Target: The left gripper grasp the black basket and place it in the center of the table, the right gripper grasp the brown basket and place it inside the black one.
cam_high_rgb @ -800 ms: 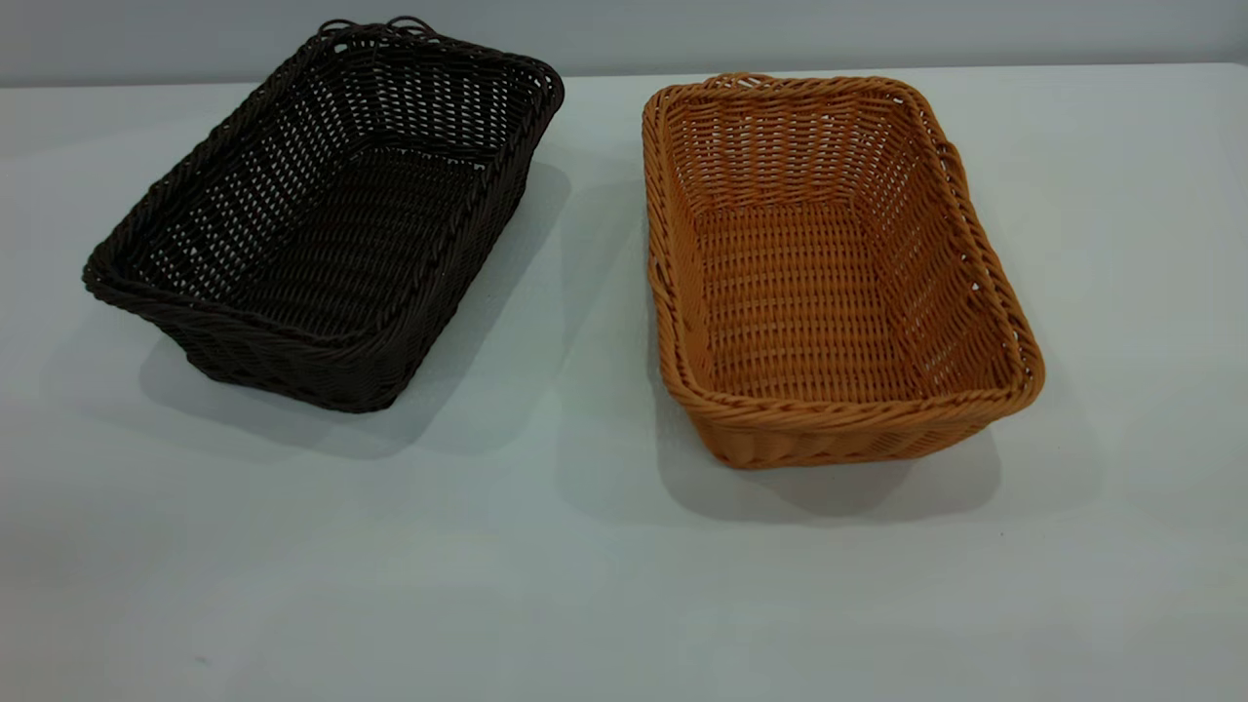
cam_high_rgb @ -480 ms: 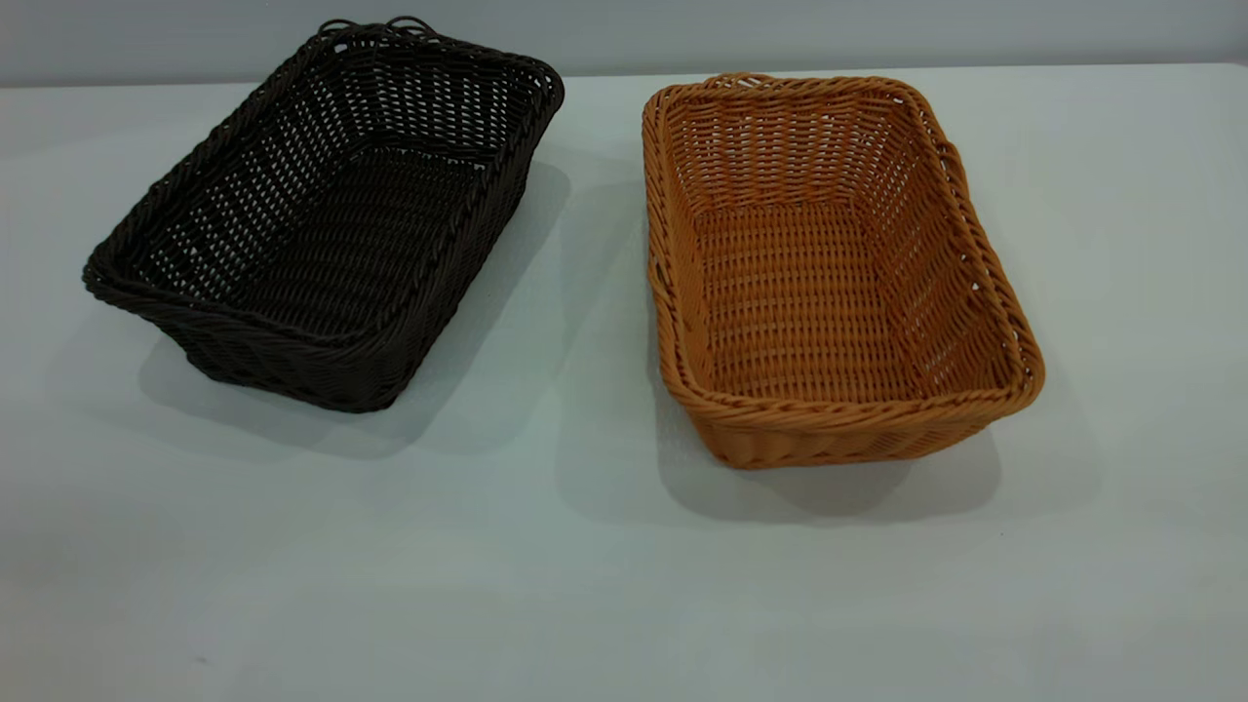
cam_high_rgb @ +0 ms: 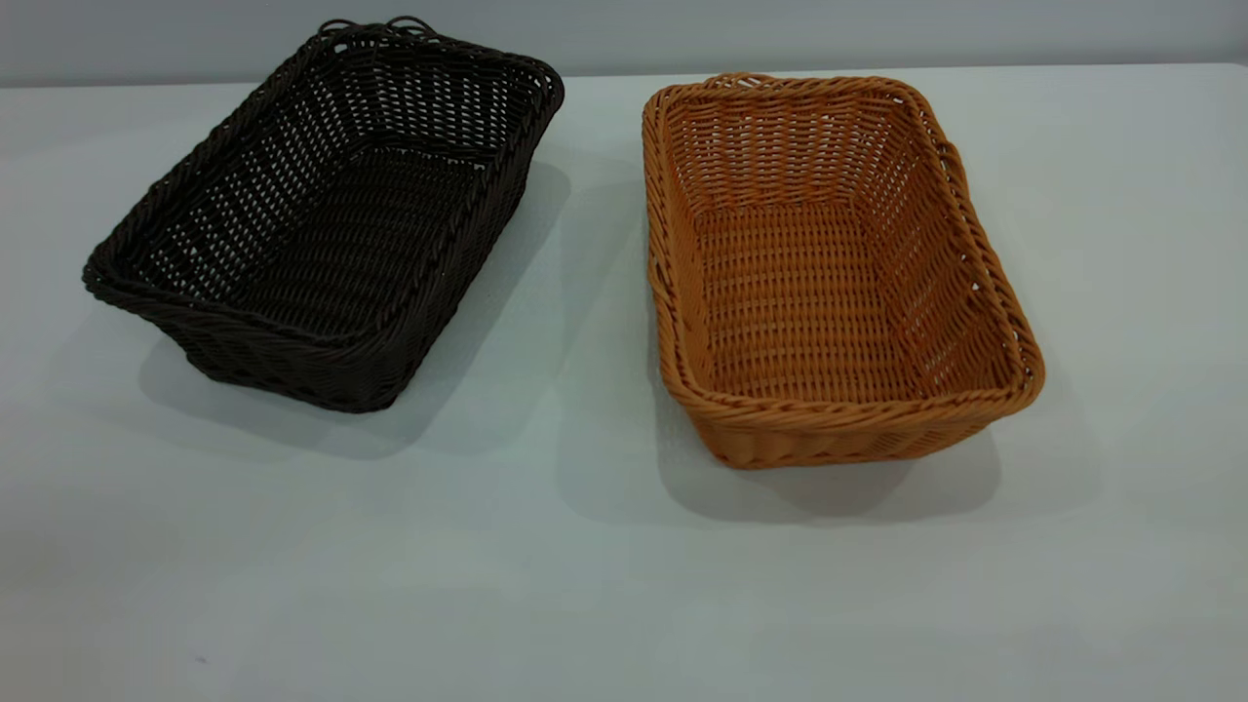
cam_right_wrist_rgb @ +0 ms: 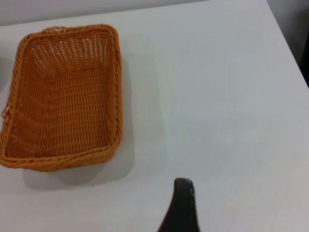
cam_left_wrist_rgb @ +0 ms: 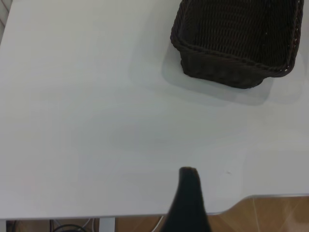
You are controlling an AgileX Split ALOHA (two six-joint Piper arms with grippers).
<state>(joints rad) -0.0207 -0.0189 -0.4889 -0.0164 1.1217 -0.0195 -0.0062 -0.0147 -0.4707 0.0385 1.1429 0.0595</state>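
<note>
The black basket [cam_high_rgb: 327,210] stands empty on the left of the white table [cam_high_rgb: 546,585], turned at an angle. The brown basket [cam_high_rgb: 829,273] stands empty on the right, a gap of bare table between them. Neither arm shows in the exterior view. In the left wrist view a dark part of the left gripper [cam_left_wrist_rgb: 188,198] hangs over the table's near edge, well short of the black basket [cam_left_wrist_rgb: 236,43]. In the right wrist view a dark part of the right gripper [cam_right_wrist_rgb: 182,205] is above bare table, apart from the brown basket [cam_right_wrist_rgb: 63,96].
The table's edge [cam_left_wrist_rgb: 145,216] shows in the left wrist view, with brown floor and cables below it. The table's right edge [cam_right_wrist_rgb: 285,34] shows in the right wrist view. A pale wall [cam_high_rgb: 780,29] runs behind the table.
</note>
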